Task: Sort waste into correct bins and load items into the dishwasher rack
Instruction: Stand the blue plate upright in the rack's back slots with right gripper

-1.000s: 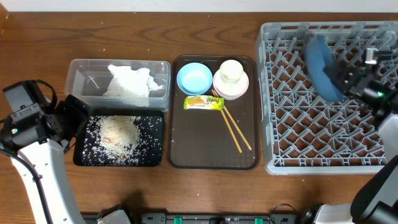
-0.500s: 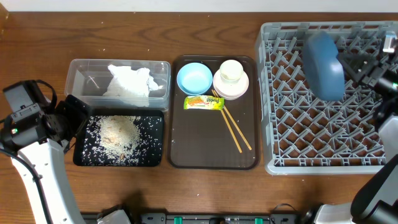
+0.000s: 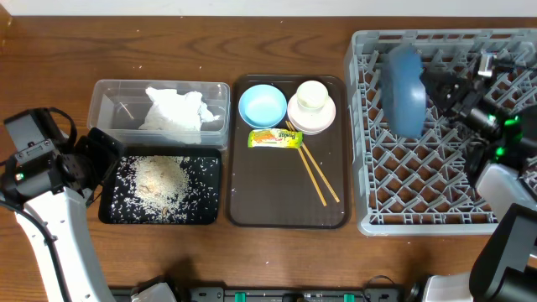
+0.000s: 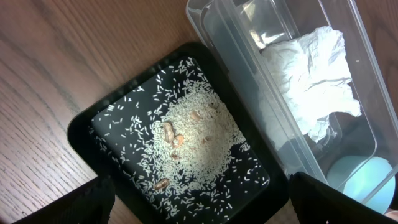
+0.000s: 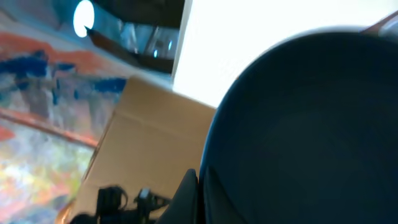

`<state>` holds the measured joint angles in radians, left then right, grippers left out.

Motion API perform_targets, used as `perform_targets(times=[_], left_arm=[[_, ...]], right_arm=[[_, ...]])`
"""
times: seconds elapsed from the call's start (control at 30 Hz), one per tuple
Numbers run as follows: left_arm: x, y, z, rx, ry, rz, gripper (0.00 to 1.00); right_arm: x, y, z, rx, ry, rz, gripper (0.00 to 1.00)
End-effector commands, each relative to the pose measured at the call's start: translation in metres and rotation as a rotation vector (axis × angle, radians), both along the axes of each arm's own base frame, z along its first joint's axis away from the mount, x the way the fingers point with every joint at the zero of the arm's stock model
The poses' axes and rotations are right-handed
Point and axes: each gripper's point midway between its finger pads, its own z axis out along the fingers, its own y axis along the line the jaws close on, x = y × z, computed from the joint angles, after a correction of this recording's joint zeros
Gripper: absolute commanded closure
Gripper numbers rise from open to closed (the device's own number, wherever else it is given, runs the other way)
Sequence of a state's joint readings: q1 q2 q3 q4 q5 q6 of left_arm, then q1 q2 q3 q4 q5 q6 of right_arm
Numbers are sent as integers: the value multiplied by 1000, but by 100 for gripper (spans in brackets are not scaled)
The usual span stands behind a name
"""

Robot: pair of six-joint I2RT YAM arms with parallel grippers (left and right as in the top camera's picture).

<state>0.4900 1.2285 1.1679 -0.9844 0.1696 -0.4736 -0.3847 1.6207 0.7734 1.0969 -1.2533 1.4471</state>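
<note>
My right gripper (image 3: 432,86) is shut on the rim of the dark blue plate (image 3: 403,80) and holds it on edge over the back left of the grey dishwasher rack (image 3: 419,223). In the right wrist view the plate (image 5: 298,130) fills the right part of the frame, with one finger (image 5: 188,199) pressed against it. My left gripper (image 3: 105,157) is open and empty over the left end of the black tray (image 3: 215,159), which holds rice scraps (image 3: 159,180). The clear tub (image 3: 113,109) holds the white napkin (image 3: 176,109). The left wrist view shows the rice (image 4: 193,143) and the napkin (image 4: 311,74).
A dark brown serving tray (image 3: 268,193) in the middle carries the light blue bowl (image 3: 262,105), the white cup (image 3: 312,94) inside the white bowl (image 3: 312,117), the yellow-green wrapper (image 3: 274,138) and the chopsticks (image 3: 317,178).
My right gripper has swung the blue plate leftward across the rack and turned it more upright. The left arm and everything on the trays have stayed put.
</note>
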Motion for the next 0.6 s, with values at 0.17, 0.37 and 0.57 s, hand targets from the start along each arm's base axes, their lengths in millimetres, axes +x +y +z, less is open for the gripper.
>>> perform_targets(times=[0.17,0.37,0.57], left_arm=[[1,3,6,14,-11,2,8],[1,3,6,14,-11,2,8],[1,3,6,14,-11,2,8]], right_arm=[[-5,-40,9,10,-67,-139,99],[-10,-60,12,-10,-93,-184,99],[-15,-78,10,-56,-123,-219,99]])
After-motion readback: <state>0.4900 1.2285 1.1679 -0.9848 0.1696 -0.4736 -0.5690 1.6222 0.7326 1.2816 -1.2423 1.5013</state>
